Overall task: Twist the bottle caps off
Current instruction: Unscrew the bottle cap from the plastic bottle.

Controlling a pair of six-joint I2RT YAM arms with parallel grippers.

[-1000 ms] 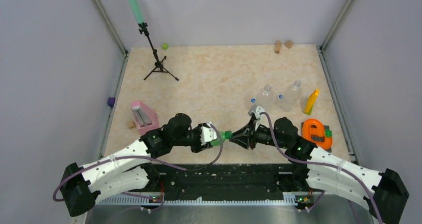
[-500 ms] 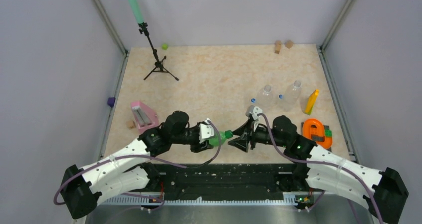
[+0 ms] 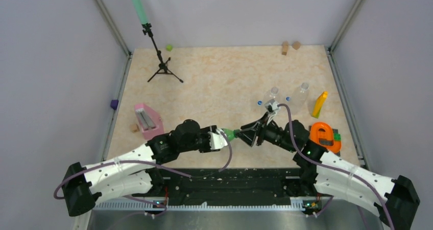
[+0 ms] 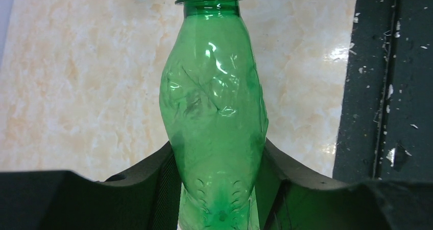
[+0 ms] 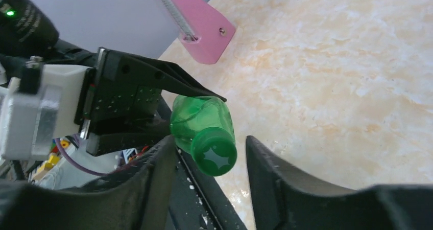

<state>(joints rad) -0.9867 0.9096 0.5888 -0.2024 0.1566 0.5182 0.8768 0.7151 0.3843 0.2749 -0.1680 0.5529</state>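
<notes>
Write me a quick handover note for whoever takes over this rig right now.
Left gripper: shut on the green bottle, neck toward the right arm.
Right gripper: open, jaws either side of the dark green cap, not gripping it.
Done: both clear bottles look uncapped and stand far right, with the blue caps lying beside them.
To do: close on the dark green cap and unscrew it.

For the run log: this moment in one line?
left end effector: shut on green bottle | right end effector: open around cap | cap: on
</notes>
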